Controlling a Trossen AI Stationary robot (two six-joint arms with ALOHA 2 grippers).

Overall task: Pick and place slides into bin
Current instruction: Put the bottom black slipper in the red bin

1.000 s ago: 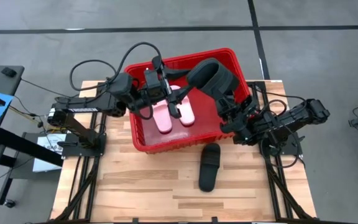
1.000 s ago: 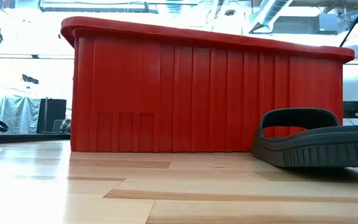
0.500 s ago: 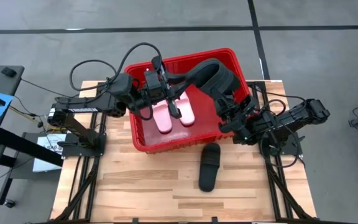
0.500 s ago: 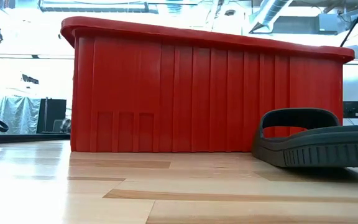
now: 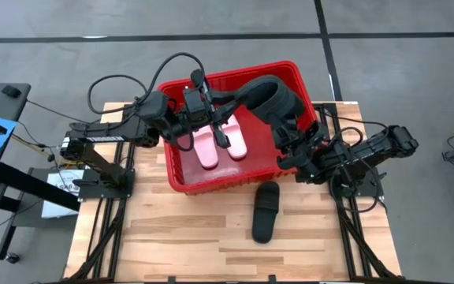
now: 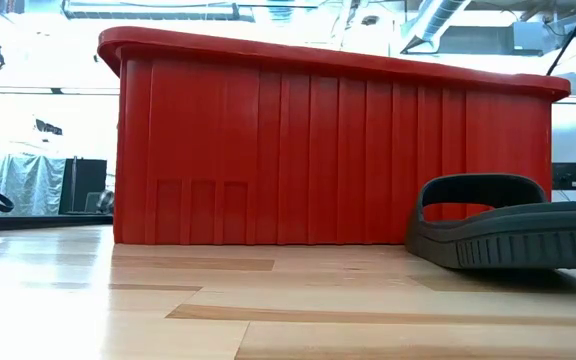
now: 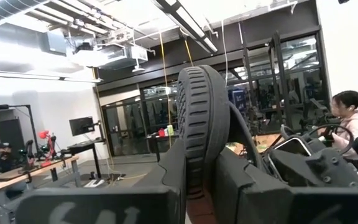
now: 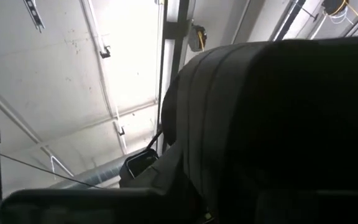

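Progress near halfway: two pink slides (image 5: 219, 143) lying inside the red bin (image 5: 181, 183) at upper centre. One black slide (image 5: 268, 96) aloft over the bin's upper right, pinched at one end by the left gripper (image 5: 219, 104); right gripper (image 5: 290, 140) at the other end, grip not discernible. Other black slide (image 5: 264, 211) left on the table (image 5: 172, 237), lower centre, just below the bin.

An open-plan robotics lab: exposed ceiling ducts (image 7: 98, 53), glass partitions (image 7: 132, 127), a seated person (image 7: 353, 121) (at three o'clock), workbench monitor (image 7: 81, 126).
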